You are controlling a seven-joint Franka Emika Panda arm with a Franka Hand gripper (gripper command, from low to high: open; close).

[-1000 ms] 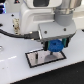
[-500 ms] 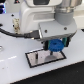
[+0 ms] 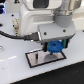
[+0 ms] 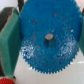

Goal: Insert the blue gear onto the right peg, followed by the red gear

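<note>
My gripper (image 3: pixel 55 49) is shut on the blue gear (image 3: pixel 55 47), a wide toothed disc held just over the exterior view's right part of the white, black-bordered plate (image 3: pixel 42 61). The wrist view is filled by the blue gear (image 4: pixel 47 42), its dark centre hole in the middle. A green finger pad (image 4: pixel 8 40) presses on one side of its rim and another pad (image 4: pixel 81 44) on the other. The right peg is hidden under the gear and gripper. A sliver of the red gear (image 4: pixel 5 80) shows at the wrist picture's corner.
A thin dark pin (image 3: pixel 36 56) stands on the plate towards the exterior view's left of the gear. The arm's white body (image 3: pixel 45 22) and a black cable (image 3: pixel 12 36) hang over the white table (image 3: pixel 12 67).
</note>
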